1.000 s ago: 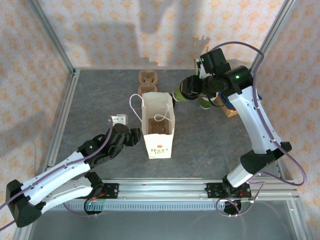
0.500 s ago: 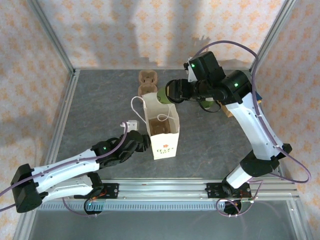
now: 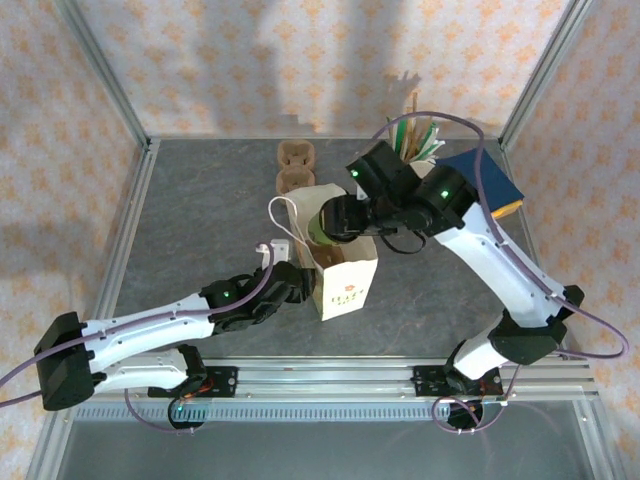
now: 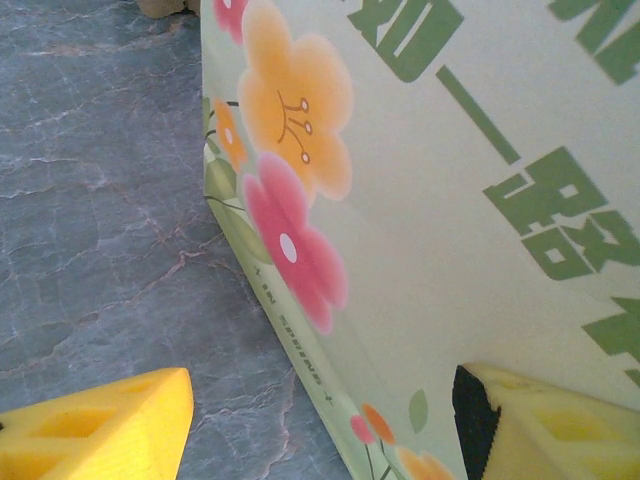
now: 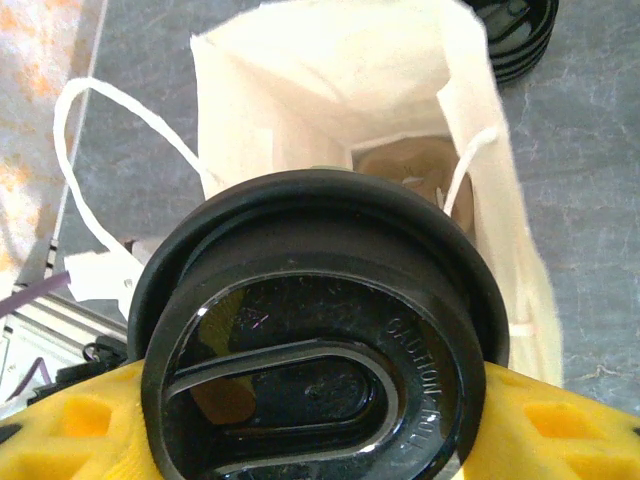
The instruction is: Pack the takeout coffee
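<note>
Top view, coffee cup (image 3: 325, 220): tilted in the right pincer (image 3: 340, 215), at the open mouth of the paper bag (image 3: 345, 275), not yet down inside.
Top view, paper bag: stands upright on the counter (image 3: 200, 200), mouth open, white cord handles up.
Top view, left pincer (image 3: 295, 285): low against the bag's near left side, apparently steadying it.
Top view, cardboard tray (image 3: 295, 165): beyond the bag, apart from it.

Left wrist view, left pincer (image 4: 320, 410): jaws wide apart, the bag's printed corner (image 4: 420, 200) standing between them; one yellow finger (image 4: 110, 430) is clear of the paper, the other sits at the bag's face, and I cannot tell whether it presses.
Left wrist view, counter (image 4: 90, 200): grey stone pattern beside the bag.

Right wrist view, right pincer (image 5: 315, 440): closed on the cup, a yellow finger (image 5: 560, 430) on each side.
Right wrist view, black lid (image 5: 310, 330): seated on the cup, directly above the bag's opening (image 5: 330, 80).
Right wrist view, bag inside: a brown cardboard insert (image 5: 400, 170) at the bottom.

Done: cup lidded, picked up and brought to the bag.
Left: lower it in upright, let go, pull both arms away.
</note>
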Robot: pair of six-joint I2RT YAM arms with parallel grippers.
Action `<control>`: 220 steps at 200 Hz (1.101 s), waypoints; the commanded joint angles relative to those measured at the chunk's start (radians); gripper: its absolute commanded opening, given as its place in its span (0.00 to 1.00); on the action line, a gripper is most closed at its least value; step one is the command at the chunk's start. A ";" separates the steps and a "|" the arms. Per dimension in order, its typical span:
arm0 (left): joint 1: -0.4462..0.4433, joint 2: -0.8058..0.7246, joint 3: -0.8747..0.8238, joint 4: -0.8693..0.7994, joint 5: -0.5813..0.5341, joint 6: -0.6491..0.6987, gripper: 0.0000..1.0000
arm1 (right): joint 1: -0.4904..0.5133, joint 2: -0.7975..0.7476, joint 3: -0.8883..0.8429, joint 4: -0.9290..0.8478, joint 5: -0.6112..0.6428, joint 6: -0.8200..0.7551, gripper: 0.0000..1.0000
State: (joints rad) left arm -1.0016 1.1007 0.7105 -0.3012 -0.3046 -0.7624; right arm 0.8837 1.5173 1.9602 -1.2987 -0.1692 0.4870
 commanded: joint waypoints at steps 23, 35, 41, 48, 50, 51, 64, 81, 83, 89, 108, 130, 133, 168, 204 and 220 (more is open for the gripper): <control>-0.010 0.015 0.033 0.046 -0.038 0.014 0.72 | 0.026 0.012 -0.058 -0.010 0.086 0.037 0.42; -0.010 0.006 0.026 0.048 -0.038 0.019 0.72 | 0.025 0.023 -0.068 -0.009 0.088 0.022 0.42; -0.011 0.001 0.024 0.048 -0.040 0.023 0.72 | 0.026 0.029 -0.073 -0.010 0.096 0.016 0.43; -0.011 -0.008 0.020 0.048 -0.041 0.027 0.72 | 0.027 0.040 -0.074 -0.009 0.099 0.006 0.43; -0.011 -0.010 0.020 0.048 -0.042 0.028 0.72 | 0.026 0.042 -0.073 -0.009 0.099 0.001 0.43; -0.011 -0.011 0.020 0.048 -0.043 0.029 0.72 | 0.026 0.045 -0.073 -0.009 0.099 -0.001 0.43; -0.010 -0.030 0.011 0.054 -0.038 0.041 0.73 | 0.025 0.067 -0.068 -0.008 0.094 -0.021 0.43; -0.010 -0.055 0.001 0.053 -0.040 0.052 0.73 | 0.026 0.095 -0.066 -0.008 0.081 -0.043 0.43; -0.011 -0.058 0.000 0.053 -0.042 0.052 0.73 | 0.025 0.097 -0.066 -0.009 0.079 -0.045 0.43; -0.011 -0.066 -0.003 0.051 -0.041 0.054 0.73 | 0.026 0.106 -0.066 -0.009 0.074 -0.055 0.43; -0.011 -0.089 -0.017 0.045 -0.044 0.055 0.73 | 0.025 0.124 -0.072 -0.009 0.059 -0.080 0.43; -0.011 -0.106 -0.029 0.044 -0.046 0.054 0.73 | 0.025 0.145 -0.072 -0.011 0.045 -0.104 0.43; -0.010 -0.108 -0.029 0.044 -0.046 0.055 0.73 | 0.025 0.148 -0.072 -0.011 0.045 -0.107 0.43; -0.011 -0.109 -0.031 0.034 -0.050 0.057 0.73 | 0.024 0.166 -0.085 -0.011 0.046 -0.122 0.43; -0.011 -0.111 -0.030 0.033 -0.047 0.066 0.73 | 0.023 0.185 -0.115 -0.010 0.066 -0.118 0.43; -0.010 -0.116 -0.033 0.031 -0.047 0.067 0.73 | 0.024 0.191 -0.126 -0.011 0.069 -0.115 0.42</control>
State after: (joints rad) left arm -1.0016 1.0035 0.6926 -0.2710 -0.3229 -0.7227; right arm 0.9073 1.6901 1.8553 -1.2968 -0.1295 0.3805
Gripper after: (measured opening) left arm 0.733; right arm 0.607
